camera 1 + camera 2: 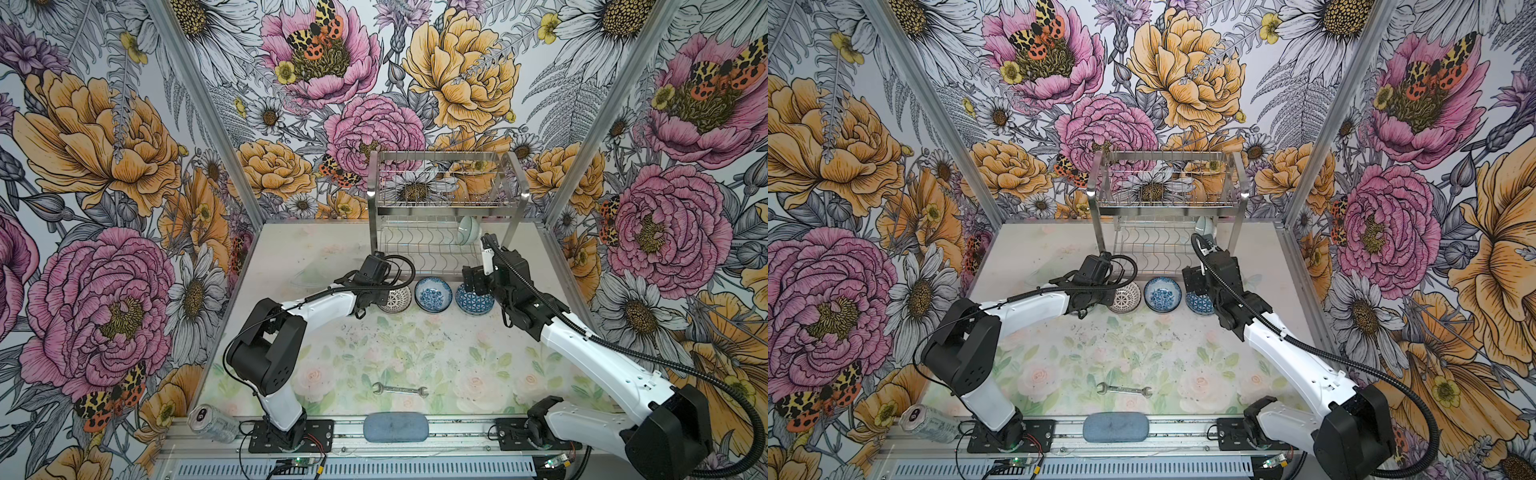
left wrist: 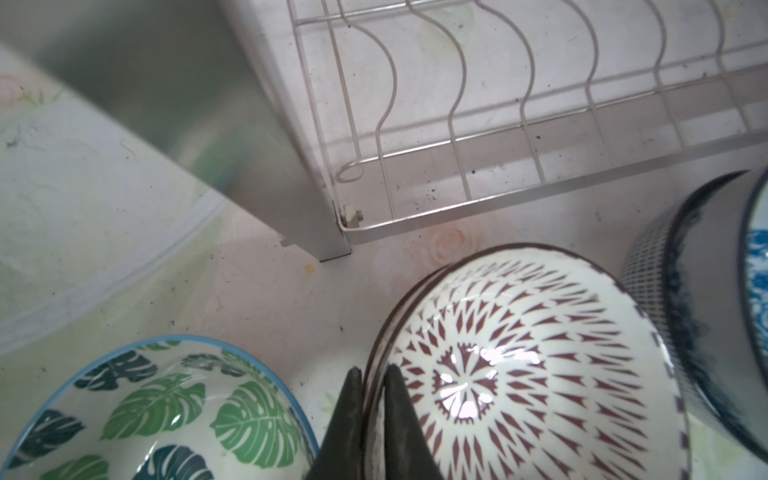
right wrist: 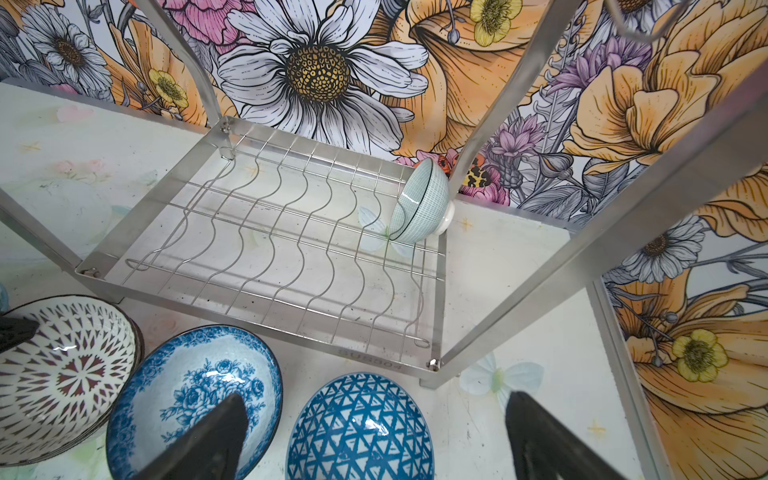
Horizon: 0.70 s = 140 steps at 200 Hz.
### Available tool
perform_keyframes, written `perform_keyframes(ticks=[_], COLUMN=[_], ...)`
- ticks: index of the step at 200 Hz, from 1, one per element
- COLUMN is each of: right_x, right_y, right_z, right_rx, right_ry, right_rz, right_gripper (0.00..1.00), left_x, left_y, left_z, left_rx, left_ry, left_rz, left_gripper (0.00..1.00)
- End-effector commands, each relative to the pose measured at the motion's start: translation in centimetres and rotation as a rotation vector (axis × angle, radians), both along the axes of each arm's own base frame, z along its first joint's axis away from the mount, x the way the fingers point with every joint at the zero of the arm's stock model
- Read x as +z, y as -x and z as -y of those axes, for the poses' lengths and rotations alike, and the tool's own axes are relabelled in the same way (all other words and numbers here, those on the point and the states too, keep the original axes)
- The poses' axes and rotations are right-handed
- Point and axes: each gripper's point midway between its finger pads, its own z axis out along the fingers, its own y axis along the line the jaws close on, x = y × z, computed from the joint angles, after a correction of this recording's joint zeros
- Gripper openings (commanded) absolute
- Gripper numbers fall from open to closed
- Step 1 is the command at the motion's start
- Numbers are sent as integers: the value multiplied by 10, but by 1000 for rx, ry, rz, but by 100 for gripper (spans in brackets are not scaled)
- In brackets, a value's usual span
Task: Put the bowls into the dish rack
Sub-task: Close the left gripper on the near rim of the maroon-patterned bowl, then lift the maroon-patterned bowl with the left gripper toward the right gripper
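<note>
The steel dish rack (image 1: pixel 446 199) (image 1: pixel 1167 195) stands at the back, and a pale mint bowl (image 3: pixel 422 208) leans on edge at the right end of its lower tier. In front of it, in a row, are a red-patterned bowl (image 1: pixel 397 297) (image 2: pixel 540 353), a blue floral bowl (image 1: pixel 433 293) (image 3: pixel 195 395) and a blue triangle bowl (image 1: pixel 1196 302) (image 3: pixel 357 428). My left gripper (image 2: pixel 372 372) is shut on the red-patterned bowl's rim, one finger inside and one outside. My right gripper (image 3: pixel 374 397) hangs open above the blue triangle bowl. A green leaf bowl (image 2: pixel 166 415) sits just left of the held one.
A wrench (image 1: pixel 401 389) lies near the front middle. A drink can (image 1: pixel 212 423) and a blue-grey pad (image 1: pixel 397 428) rest on the front rail. The rack's flat front leg (image 2: pixel 291 187) stands close to the left gripper. Flowered walls close in three sides.
</note>
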Motion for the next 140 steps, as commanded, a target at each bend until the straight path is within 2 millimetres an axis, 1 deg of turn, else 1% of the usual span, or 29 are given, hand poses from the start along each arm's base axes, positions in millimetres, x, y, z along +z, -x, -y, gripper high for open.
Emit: perform_keyframes(ticks=[1,21,50,63,83,91,113,131,140], right_x=[1,3,8,11,20,24,35,39,40], right_y=[-5,-5,-4,-2,1,3,9,16,21], right_z=[4,4,3,1,-4,-6,-18,-33,-45], right_rx=[-16,-17,-11,6,33,44,82,112,143], right_ry=[10,10,3,-8,-37,-54,-114,-159,-184], right_rz=[14,19,28,33,40,41,39,31,25], right_gripper=[98,99,99,99,99,99,98,98,98], left_x=[14,21,34,44,64,73,99,120,130], left_y=[-5,-6,-6,-6,-6,-8,-9,-6,-3], left_z=[3,1,-2,-1,-1,-6,-8,0,7], left_rx=[-4,-1,4,4,7,32,58,57,50], left_ry=[11,4,5,14,41,31,65,127,158], left_rz=[26,35,54,68,103,131,177,215,237], left_gripper=[5,0,0,0,0,0,0,0,0])
